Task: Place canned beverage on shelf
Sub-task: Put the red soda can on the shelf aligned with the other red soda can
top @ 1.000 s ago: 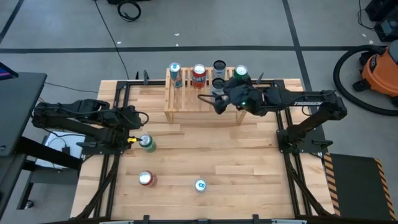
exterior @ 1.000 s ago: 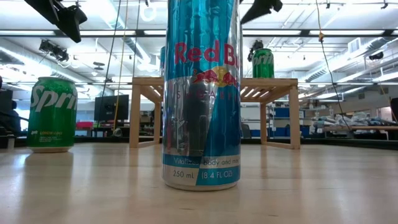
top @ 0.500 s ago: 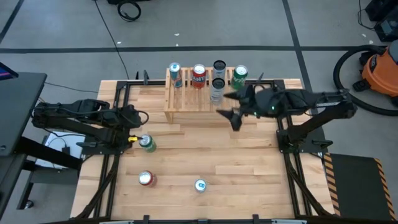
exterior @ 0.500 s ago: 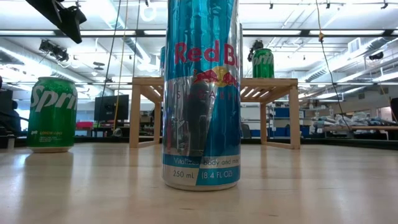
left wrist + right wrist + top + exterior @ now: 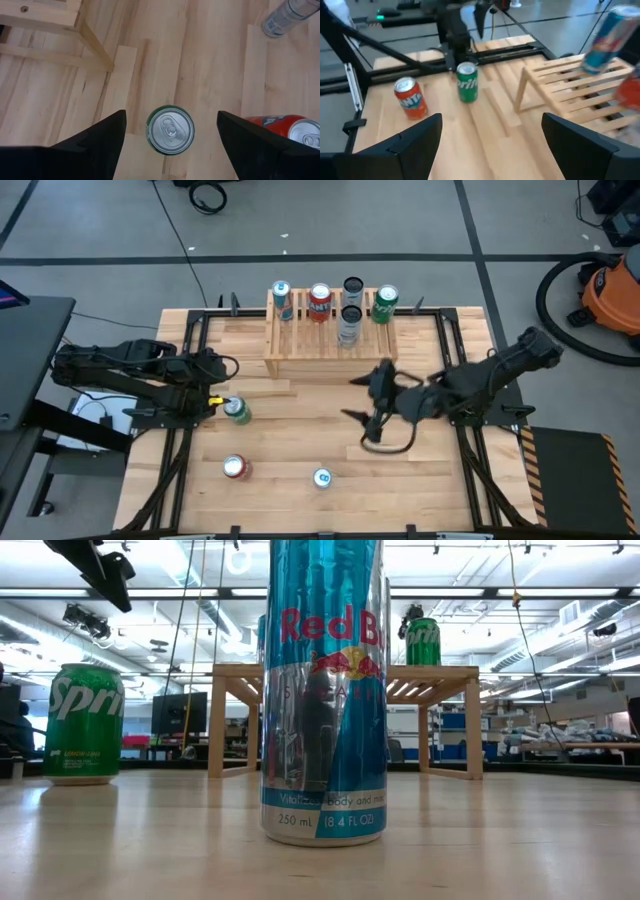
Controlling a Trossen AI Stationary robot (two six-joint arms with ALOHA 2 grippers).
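landmark: shelf (image 5: 325,340), a light slatted wood rack, sitting at the far edge of the table (image 5: 300,430).

five cans are standing on the shelf: blue can (image 5: 281,300) at its left end, red can (image 5: 320,301) next, two grey cans (image 5: 351,288) (image 5: 349,323) one in front of the other, green can (image 5: 386,302) at its right end.

right gripper (image 5: 366,394) is hovering over the table in front of the shelf's right end, well apart from it. its jaws are spread wide and are holding nothing, touching nothing; the right wrist view shows both fingers (image 5: 395,147) far apart with bare table between them.

left gripper (image 5: 212,392) is hanging in front of the shelf's left end, jaws wide open. a green sprite can (image 5: 237,410) is standing upright just beside it; in the left wrist view the can (image 5: 169,129) is sitting between the two fingers (image 5: 95,137), clear of both.

farther from the shelf, near the table's front, an orange can (image 5: 235,467) and a slim blue can (image 5: 322,478) are standing, apart from both grippers.
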